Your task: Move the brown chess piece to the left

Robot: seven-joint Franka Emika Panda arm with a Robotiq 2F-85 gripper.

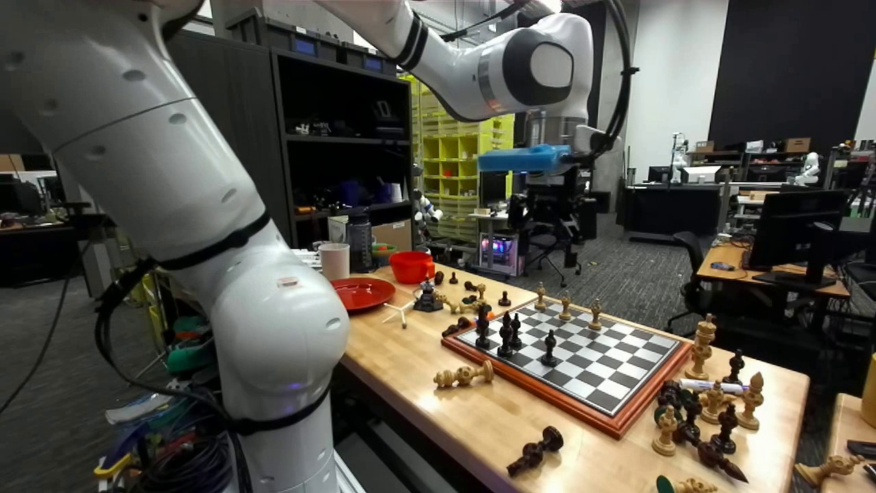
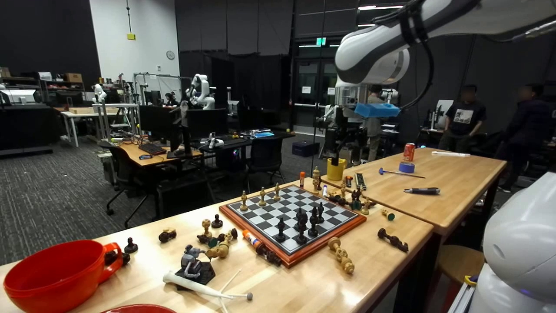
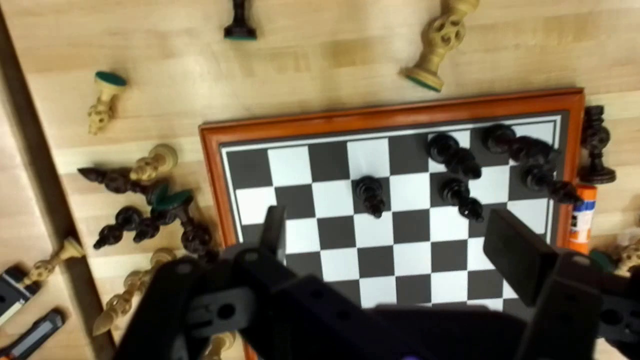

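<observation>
The chessboard (image 1: 620, 418) has a red-brown frame and lies on the wooden table; it also shows in the wrist view (image 3: 390, 115). Several dark brown-black pieces stand on it; one (image 1: 549, 349) stands a little apart and shows in the wrist view (image 3: 370, 195). Three light brown pieces stand along the far edge in both exterior views, the middle one (image 1: 565, 306) also here (image 2: 262, 198); the gripper hides them in the wrist view. I cannot tell which piece is meant. My gripper (image 3: 387, 225) is open, empty and well above the board in both exterior views (image 1: 547, 236).
Fallen light (image 1: 464, 374) and dark (image 1: 536, 452) pieces lie before the board. A cluster of pieces (image 1: 712, 404) lies beside one end. At the other end are loose pieces, an orange glue stick (image 2: 251, 238), a small figurine (image 2: 191, 263) and a red cup (image 2: 56, 274).
</observation>
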